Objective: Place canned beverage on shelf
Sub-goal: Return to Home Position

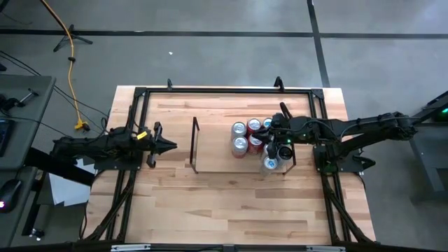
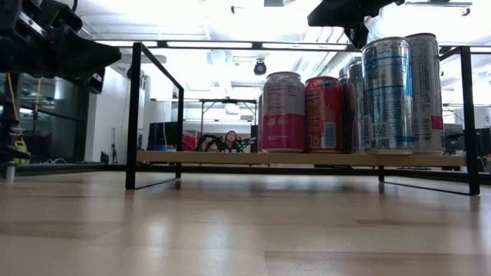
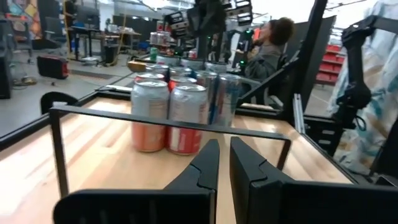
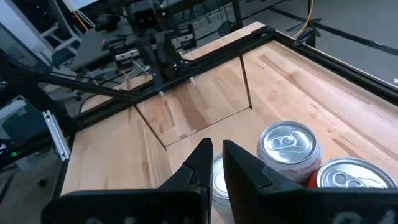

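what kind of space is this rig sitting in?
Probably a robotics lab or workshop: bare concrete floor with a trailing yellow cable, gear-loaded benches, and a seated person behind. Right gripper hangs over the cans; left gripper sits outside the shelf.

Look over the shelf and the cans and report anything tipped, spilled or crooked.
Nothing stands out. The cans stand upright, packed together at one end of the shelf, with no spill on the table. The right gripper hovers over them; the left gripper waits apart.
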Robot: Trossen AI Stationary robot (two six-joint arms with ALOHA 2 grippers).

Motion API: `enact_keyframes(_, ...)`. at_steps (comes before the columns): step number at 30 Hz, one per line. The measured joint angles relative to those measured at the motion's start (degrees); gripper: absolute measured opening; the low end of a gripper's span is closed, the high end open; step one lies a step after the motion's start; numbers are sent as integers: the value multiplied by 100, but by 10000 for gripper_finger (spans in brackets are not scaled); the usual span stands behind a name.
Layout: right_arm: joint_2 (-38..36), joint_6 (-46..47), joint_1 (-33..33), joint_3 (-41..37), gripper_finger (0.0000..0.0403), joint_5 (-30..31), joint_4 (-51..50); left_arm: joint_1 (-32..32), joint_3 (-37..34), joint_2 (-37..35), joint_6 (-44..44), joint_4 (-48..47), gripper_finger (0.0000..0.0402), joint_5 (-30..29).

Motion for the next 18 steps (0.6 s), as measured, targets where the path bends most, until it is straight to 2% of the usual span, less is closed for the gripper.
enact_keyframes(6,0,-13,1,0,23,-15,2,138,-30,5,-190,-85,0,-113)
enact_keyframes(18,0,159,0,0,23,-12,-15,138,-29,13,48,-74,0,-286)
